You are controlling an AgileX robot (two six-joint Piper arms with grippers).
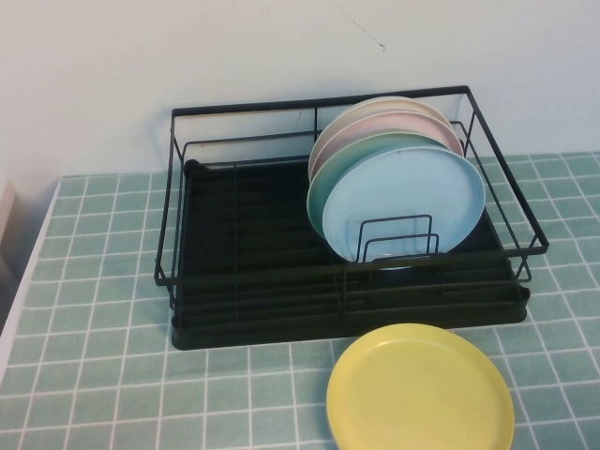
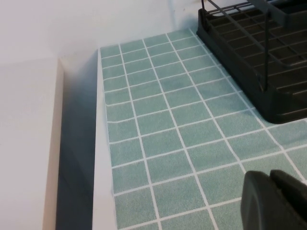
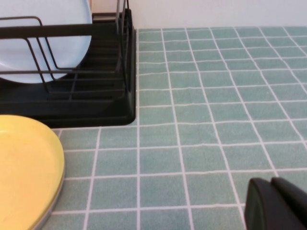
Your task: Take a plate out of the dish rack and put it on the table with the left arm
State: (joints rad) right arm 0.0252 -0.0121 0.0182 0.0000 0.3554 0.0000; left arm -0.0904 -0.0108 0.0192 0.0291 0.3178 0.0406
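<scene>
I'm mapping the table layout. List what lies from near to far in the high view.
Yellow plate flat on the table → front edge of the dish rack → light blue plate standing in it → the other plates behind it → rack's back rail → wall. Neither gripper shows in this view.

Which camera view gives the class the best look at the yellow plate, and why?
The high view: the yellow plate lies flat on the table in front of the dish rack, nearly all visible. The right wrist view catches only part of its rim; the left wrist view misses it.
</scene>
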